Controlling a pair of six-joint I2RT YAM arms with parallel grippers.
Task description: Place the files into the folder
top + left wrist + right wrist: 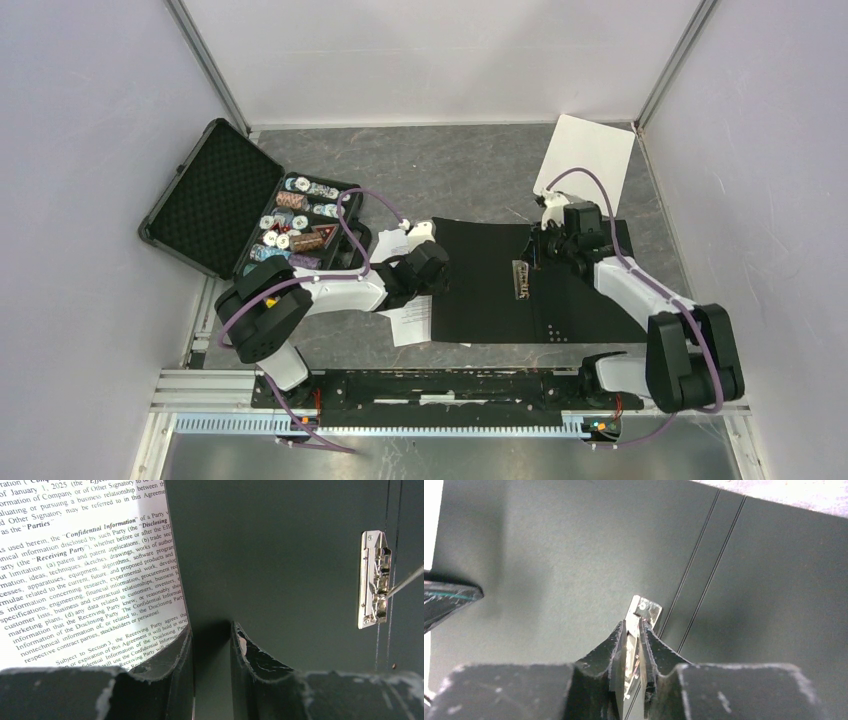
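The folder (560, 300) lies open and flat, black inside up, with its metal clip (521, 279) at the spine. The files (411, 322) are white printed sheets at the folder's left edge, partly under my left arm. In the left wrist view the black folder overlaps the top sheet (90, 575). My left gripper (212, 632) has its jaws a little apart with only the folder showing between them. Its left finger rests at the folder's left edge. My right gripper (634, 626) is shut on the raised lever of the clip (646, 610), which also shows in the left wrist view (374, 580).
A blank white clipboard (585, 160) lies at the back right, just behind the folder. An open black case of chips (290, 225) stands at the back left, its foam lid (210, 195) propped up. Walls close the table on three sides.
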